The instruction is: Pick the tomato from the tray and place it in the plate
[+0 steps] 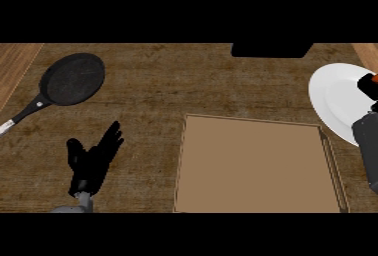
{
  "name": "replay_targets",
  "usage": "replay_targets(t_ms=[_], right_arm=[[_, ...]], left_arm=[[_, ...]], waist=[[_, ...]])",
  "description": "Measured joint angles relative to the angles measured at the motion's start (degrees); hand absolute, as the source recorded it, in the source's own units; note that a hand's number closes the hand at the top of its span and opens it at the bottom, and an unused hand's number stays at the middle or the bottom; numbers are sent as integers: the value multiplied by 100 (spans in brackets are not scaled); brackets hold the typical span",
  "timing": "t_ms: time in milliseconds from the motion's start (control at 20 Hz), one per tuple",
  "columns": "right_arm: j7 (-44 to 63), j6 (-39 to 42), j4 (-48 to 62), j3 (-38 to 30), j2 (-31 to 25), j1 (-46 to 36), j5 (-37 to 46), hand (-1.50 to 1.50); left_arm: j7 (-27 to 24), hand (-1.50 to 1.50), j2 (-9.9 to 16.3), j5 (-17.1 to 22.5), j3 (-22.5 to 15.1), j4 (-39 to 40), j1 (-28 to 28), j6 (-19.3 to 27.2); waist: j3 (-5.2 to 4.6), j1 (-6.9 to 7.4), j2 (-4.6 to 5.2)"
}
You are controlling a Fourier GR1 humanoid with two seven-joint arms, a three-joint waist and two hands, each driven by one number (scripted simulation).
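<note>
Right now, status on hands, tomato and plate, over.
Left hand open, resting low left by the tray. Right hand over the plate at right edge, fingers unclear. Tomato just a red sliver at that hand. Tray bare, path unobstructed.

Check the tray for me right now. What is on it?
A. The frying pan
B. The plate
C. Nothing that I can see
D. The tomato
C: the tray shows only its bare brown surface; a bit of red shows at the right hand, over the plate.
</note>
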Motion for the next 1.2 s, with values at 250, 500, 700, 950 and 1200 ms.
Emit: replay_targets(t_ms=[250, 500, 700, 950, 1200], right_arm=[[-274, 442, 541, -207, -362, 13, -936, -150], [-1044, 1175, 819, -483, -471, 21, -1842, -150], [-2046, 1465, 680, -757, -509, 90, -2574, -150], [-3390, 1429, 141, -1172, -395, 193, -3538, -150], [-4717, 1603, -364, -1742, -282, 487, -4735, -150]], left_arm=[[-14, 0, -9, -20, -21, -24, 24, -9], [7, 0, -87, -58, -67, 9, -30, 42], [46, 0, -84, -48, -61, -43, -35, 45], [70, 0, -98, -45, -48, -62, -8, 70], [146, 0, -99, -69, -37, -136, 9, 129]], waist=[[5, 8, 13], [25, 29, 30], [35, 42, 41], [39, 16, 29], [26, -35, 5]])
